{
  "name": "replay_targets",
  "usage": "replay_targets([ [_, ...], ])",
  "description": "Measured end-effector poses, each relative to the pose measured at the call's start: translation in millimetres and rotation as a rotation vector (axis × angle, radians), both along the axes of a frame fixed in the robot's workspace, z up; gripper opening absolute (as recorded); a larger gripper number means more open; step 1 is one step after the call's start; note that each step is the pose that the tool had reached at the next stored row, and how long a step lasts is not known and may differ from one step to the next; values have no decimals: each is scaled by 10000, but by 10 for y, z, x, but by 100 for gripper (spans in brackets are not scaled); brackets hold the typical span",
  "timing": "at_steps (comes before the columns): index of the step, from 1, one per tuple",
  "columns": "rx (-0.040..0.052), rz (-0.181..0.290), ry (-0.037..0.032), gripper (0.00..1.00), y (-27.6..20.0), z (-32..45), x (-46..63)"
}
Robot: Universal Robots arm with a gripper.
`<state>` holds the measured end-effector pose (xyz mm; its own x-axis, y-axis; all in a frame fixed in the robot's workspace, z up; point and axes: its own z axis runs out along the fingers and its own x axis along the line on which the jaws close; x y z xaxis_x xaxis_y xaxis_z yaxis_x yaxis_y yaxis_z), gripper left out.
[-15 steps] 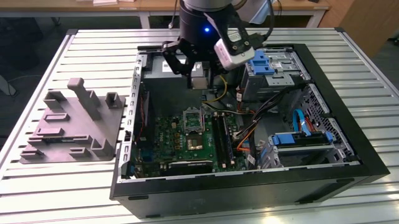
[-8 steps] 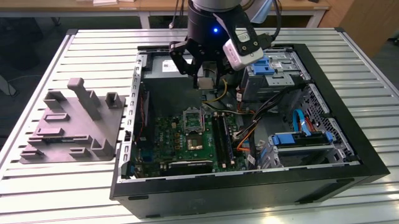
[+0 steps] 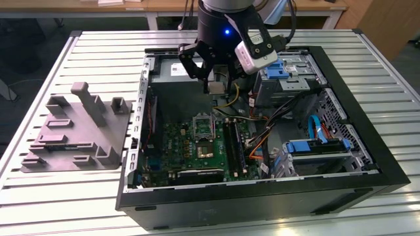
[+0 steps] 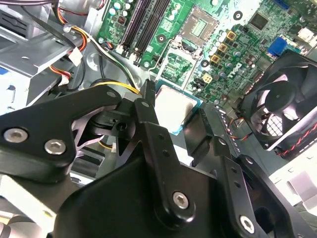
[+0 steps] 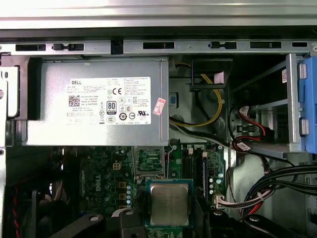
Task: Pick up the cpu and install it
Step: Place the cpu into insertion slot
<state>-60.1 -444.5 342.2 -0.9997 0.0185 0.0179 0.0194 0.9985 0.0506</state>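
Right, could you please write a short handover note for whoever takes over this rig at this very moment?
Tool: shut on the CPU, gripping it by two opposite edges.
Where: the CPU hangs in the air inside the open case, close to the power supply and above the motherboard.
Done: the CPU is picked up.
Left: the install; the CPU is not yet seated on the motherboard.

I have open room straight above the motherboard socket; the power supply and loose cables hem its sides.
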Motion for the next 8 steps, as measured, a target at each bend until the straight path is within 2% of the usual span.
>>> replay_targets([
  [4, 0, 0, 0, 47, -18, 0, -1],
  [8, 0, 0, 0, 47, -59, -3, -6],
])
